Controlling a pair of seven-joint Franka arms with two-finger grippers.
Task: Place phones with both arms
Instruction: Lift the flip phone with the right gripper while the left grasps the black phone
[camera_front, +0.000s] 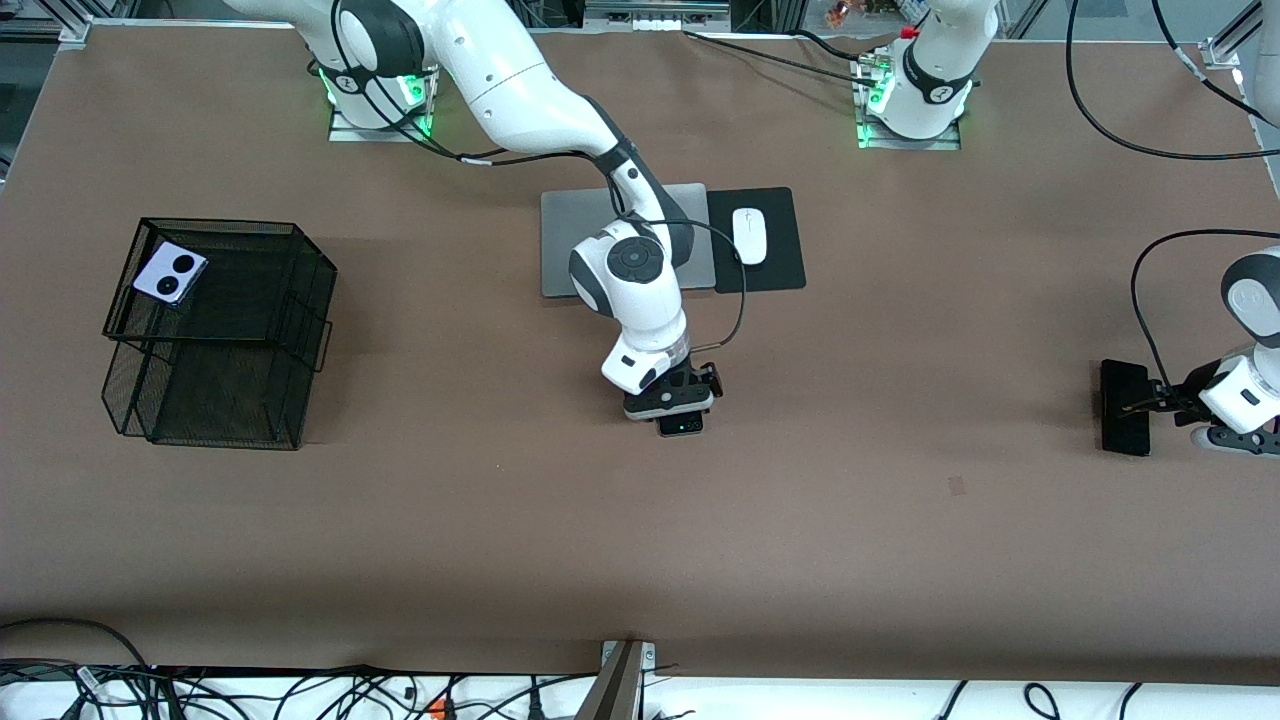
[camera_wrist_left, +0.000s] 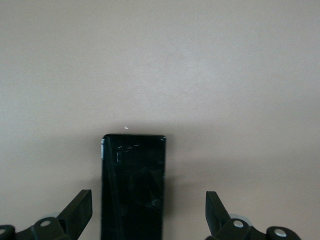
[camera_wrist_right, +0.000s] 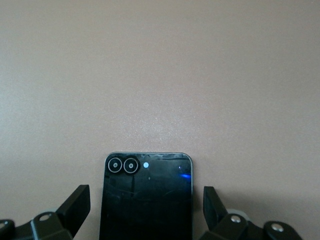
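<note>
Right claw (camera_wrist_right: 145, 210): spread wide, low over the small black phone (camera_wrist_right: 146, 197) mid-table (camera_front: 640, 560).
Left claw (camera_wrist_left: 149, 212): spread wide, straddling the long black phone (camera_wrist_left: 133, 187) at the left arm's end.
Lilac phone (camera_front: 170, 273): in the wire basket (camera_front: 250, 400), right arm's end.

Even, bright overhead light on the brown bench (camera_front: 900, 520); shadows soft and short, pooled close under the mesh tray (camera_front: 215, 340) and both arms. Front view sharp edge to edge. Wrist views paler and washed; small blue glint on the square black phone (camera_wrist_right: 147, 200), faint reflections on the long black slab (camera_wrist_left: 133, 187).
</note>
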